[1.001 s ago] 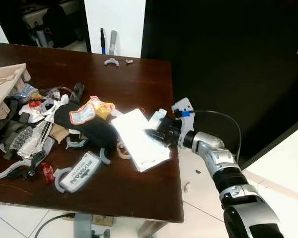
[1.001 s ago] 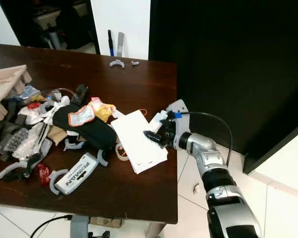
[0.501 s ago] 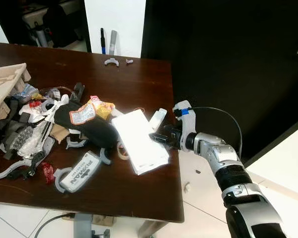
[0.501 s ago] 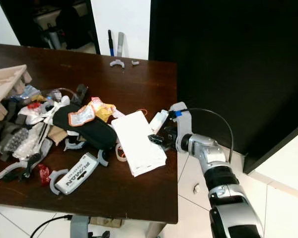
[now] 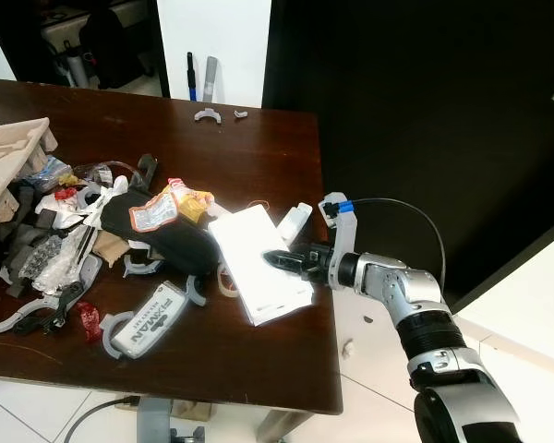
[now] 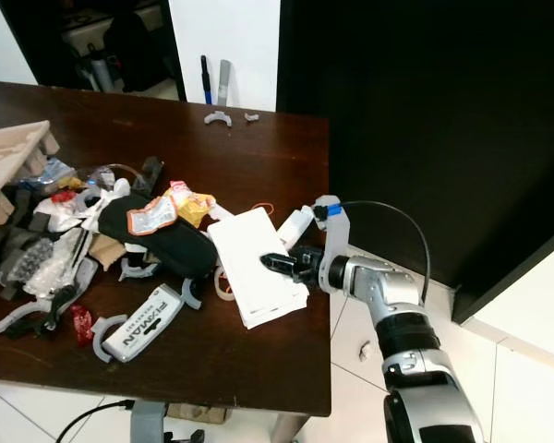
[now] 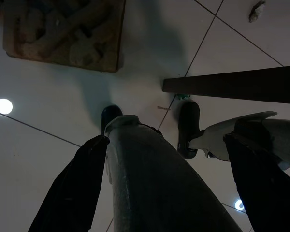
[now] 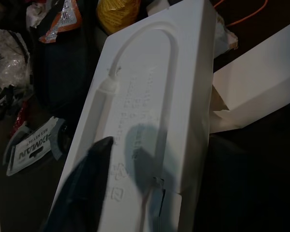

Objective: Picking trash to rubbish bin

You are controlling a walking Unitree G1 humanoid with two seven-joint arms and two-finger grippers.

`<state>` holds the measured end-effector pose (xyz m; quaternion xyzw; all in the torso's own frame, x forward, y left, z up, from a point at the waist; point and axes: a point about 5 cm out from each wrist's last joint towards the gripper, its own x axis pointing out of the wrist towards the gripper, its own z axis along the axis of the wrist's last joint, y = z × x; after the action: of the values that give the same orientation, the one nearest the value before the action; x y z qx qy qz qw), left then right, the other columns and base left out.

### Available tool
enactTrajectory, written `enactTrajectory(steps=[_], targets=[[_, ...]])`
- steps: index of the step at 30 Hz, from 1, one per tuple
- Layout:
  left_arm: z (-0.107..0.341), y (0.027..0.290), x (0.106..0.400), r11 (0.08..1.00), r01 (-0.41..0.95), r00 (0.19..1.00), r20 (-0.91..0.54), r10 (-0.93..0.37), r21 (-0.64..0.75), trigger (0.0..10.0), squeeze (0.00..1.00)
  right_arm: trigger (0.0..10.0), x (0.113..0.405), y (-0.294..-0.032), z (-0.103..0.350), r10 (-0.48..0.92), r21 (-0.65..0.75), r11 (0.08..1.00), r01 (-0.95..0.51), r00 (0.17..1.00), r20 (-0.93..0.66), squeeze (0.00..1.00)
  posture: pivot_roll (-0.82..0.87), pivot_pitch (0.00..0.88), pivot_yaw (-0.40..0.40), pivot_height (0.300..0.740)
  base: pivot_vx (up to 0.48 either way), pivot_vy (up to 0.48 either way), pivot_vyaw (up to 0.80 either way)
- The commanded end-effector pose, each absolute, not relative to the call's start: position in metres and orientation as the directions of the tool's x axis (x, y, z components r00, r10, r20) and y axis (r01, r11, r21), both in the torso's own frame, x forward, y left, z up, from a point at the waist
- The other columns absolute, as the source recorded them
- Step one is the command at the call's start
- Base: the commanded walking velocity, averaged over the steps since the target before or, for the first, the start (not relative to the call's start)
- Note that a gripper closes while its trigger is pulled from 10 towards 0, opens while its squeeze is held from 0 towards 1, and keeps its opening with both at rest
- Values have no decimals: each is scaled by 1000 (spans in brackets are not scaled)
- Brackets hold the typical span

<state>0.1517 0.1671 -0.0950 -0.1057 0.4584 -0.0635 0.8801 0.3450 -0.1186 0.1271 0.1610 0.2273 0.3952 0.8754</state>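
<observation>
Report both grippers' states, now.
Left gripper: open, holding nothing, hanging idle above the floor.
Right gripper: over the white box on the table; open.

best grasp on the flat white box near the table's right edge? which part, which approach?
Take the white box by its near-right corner, a little in from the table edge. It lies flat and thin, so one finger probably needs to slip under there while the other presses on top. Come from the robot's right, as the right pincer already does, fingertips low over the lid.
</observation>
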Motion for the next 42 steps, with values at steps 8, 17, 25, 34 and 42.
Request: enactTrajectory(steps=[8,17,25,34,42], targets=[[-112,165,106,967,-46,424,-881,-210,-252,10000,0,0,339,-116,128,788,503,604,-619,561,-254,0,110,125,-85,740,0,0,0],[-112,171,104,963,-113,443,-880,-172,-245,10000,0,0,341,-114,154,832,553,476,-683,553,-33,0,118,125,-85,740,0,0,0],[-112,179,99,961,-151,443,-885,-144,-233,10000,0,0,334,-125,192,787,537,246,-807,490,375,0,127,121,-84,740,0,0,0],[-113,192,91,941,-255,452,-888,-86,-221,10000,0,0,351,-170,226,446,587,250,-770,630,636,0,125,110,-76,740,0,0,0],[-112,212,83,921,-349,444,-896,-1,-175,10000,0,0,378,-230,204,62,715,626,-312,933,353,0,138,103,-77,740,0,0,0]])
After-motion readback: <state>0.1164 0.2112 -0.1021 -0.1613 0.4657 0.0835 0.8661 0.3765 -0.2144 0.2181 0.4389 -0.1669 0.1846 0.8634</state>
